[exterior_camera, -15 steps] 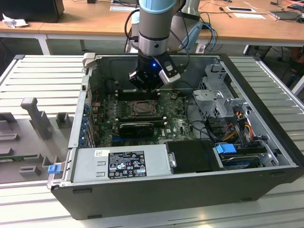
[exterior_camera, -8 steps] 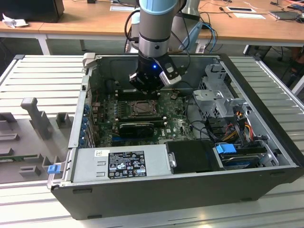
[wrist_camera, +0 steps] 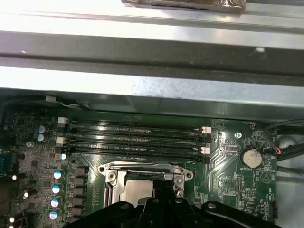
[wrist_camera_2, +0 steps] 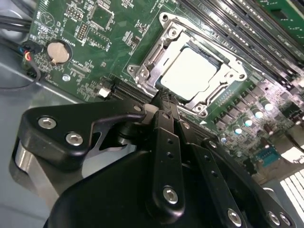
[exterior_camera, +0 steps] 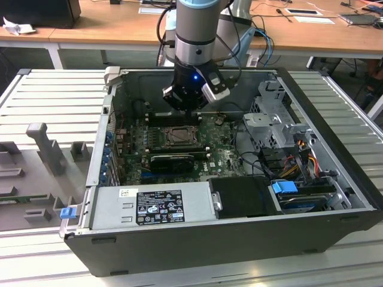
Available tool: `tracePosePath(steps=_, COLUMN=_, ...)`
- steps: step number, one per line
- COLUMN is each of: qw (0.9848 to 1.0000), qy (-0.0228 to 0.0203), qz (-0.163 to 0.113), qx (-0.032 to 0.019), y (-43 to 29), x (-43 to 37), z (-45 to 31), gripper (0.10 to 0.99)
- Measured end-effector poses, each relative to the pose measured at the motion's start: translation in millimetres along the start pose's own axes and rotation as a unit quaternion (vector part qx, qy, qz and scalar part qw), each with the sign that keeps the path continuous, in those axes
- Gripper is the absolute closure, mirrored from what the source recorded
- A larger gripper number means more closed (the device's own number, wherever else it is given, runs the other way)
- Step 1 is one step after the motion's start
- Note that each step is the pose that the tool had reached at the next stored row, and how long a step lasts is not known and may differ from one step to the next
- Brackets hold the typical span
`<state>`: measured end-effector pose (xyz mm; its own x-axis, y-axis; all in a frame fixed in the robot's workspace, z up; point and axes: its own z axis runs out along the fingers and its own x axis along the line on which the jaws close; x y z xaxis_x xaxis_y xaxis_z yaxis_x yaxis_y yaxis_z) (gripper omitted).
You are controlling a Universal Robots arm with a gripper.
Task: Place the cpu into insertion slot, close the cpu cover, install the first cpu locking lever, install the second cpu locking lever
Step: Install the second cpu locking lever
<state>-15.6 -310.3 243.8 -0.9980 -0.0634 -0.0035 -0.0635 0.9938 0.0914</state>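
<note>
CPU seated, cover down
The pale silver cpu lies flat in the insertion slot, framed by the cpu cover. The gripper hangs just above the slot, jaws together, empty.

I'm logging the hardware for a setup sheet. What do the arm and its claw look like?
The arm is a thick cylinder in silver-grey with a pale blue band at the top, and dark cables loop beside it. Its wrist is black with a lit blue light and a grey block on one side. The claw is matt black, with flat linkage bars joined by silver screws.
</note>
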Motion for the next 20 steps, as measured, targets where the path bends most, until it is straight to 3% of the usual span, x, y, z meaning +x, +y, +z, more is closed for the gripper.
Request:
tracePosePath(steps=7, qw=1.0000, qy=0.0000, qz=0.000, qx=0.0000, y=-3.1, x=0.3, z=-0.7, gripper=0.980)
tracePosePath(steps=12, qw=1.0000, qy=0.0000, qz=0.000, qx=0.0000, y=-10.0, x=0.7, z=-1.3, gripper=0.980)
tracePosePath(steps=18, qw=1.0000, qy=0.0000, qz=0.000, qx=0.0000, y=-21.0, x=1.5, z=-2.3, gripper=0.980)
tracePosePath(steps=20, qw=1.0000, qy=0.0000, qz=0.000, qx=0.0000, y=-29.6, x=2.0, z=-3.0, gripper=0.980)
